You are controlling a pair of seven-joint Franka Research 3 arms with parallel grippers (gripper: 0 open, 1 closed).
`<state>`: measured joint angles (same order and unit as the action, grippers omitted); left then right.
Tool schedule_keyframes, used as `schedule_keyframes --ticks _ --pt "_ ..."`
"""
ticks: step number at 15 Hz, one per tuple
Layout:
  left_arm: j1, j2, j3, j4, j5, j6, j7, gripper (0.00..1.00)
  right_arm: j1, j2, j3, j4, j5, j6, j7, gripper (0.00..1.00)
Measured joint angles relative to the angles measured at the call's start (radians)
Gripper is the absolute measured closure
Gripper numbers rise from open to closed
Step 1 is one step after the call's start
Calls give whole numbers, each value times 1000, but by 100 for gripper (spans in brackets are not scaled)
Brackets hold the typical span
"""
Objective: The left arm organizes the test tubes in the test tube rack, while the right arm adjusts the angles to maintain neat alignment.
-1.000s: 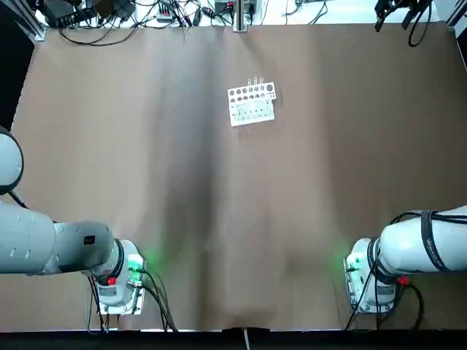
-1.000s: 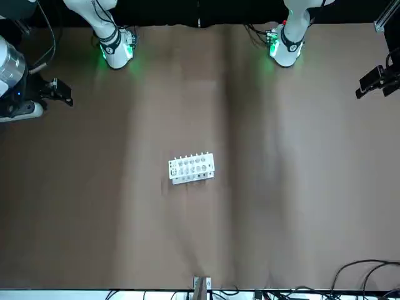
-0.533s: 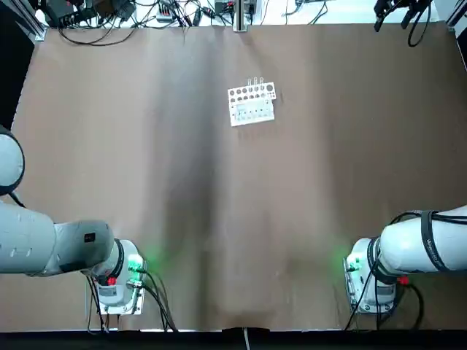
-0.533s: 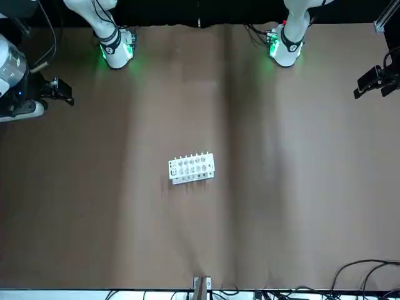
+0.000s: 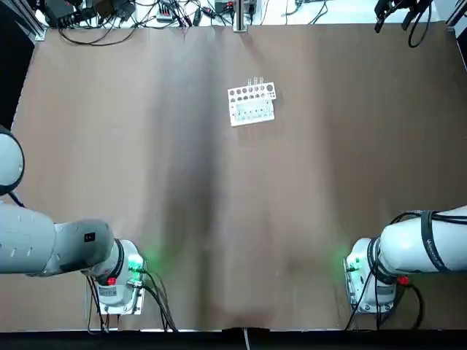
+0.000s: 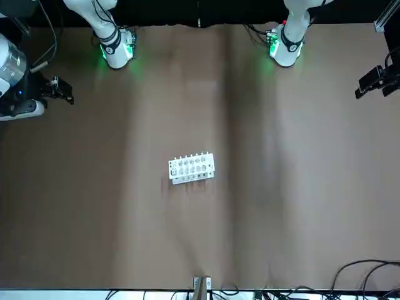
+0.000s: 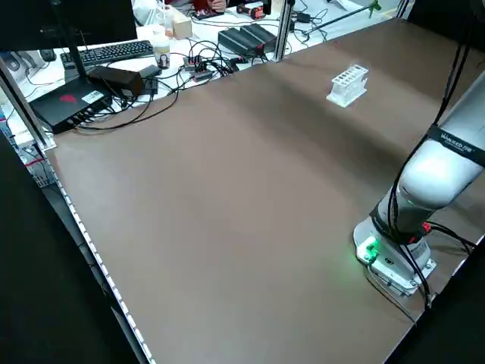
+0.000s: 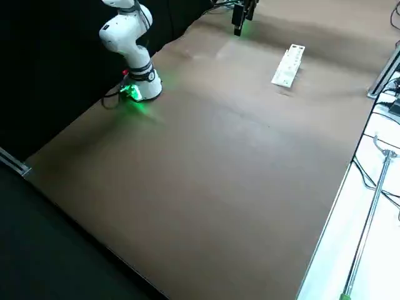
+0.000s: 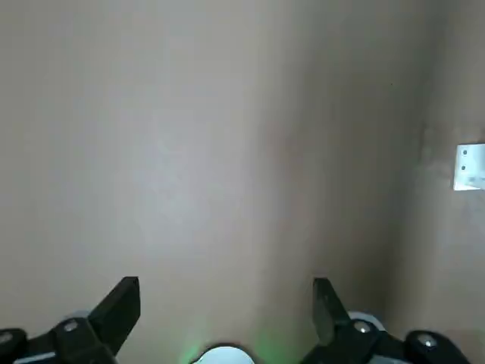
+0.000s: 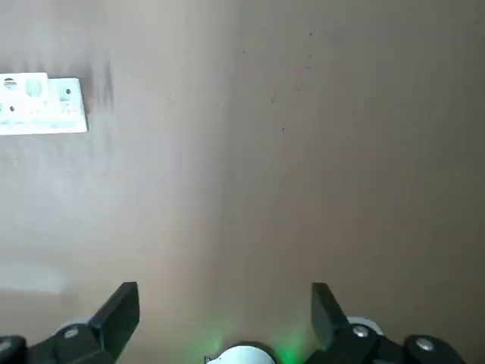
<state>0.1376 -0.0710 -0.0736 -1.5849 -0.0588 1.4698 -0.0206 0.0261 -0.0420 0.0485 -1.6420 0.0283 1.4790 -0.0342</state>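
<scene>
From the top, nothing has moved: the rack (image 5: 252, 103) sits at about 12 o'clock on the table (image 5: 219, 219), far from both arms. From the front it has stayed put too, tubes (image 6: 190, 157) standing in it. The left gripper (image 9: 226, 312) and right gripper (image 10: 225, 315) are both wide open and hold nothing. The job has not started yet.

test tube rack (image 9: 470, 165) cut off by left wrist view's edge at 3 o'clock; also clipped at 9 o'clock edge in right wrist view. test tubes (image 5: 254, 81) too small to count, just thin slivers at rack's 12 o'clock side in top view. left arm (image 5: 44, 244) runs off the 9 o'clock edge, right arm (image 5: 419, 248) off the 3 o'clock edge.
</scene>
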Motion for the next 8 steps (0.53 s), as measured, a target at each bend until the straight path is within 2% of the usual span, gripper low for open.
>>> schedule_keyframes --ticks 8 --pt "-8 0 3 1 0 4 0 0 1 0 6 0 0 0 0 0"
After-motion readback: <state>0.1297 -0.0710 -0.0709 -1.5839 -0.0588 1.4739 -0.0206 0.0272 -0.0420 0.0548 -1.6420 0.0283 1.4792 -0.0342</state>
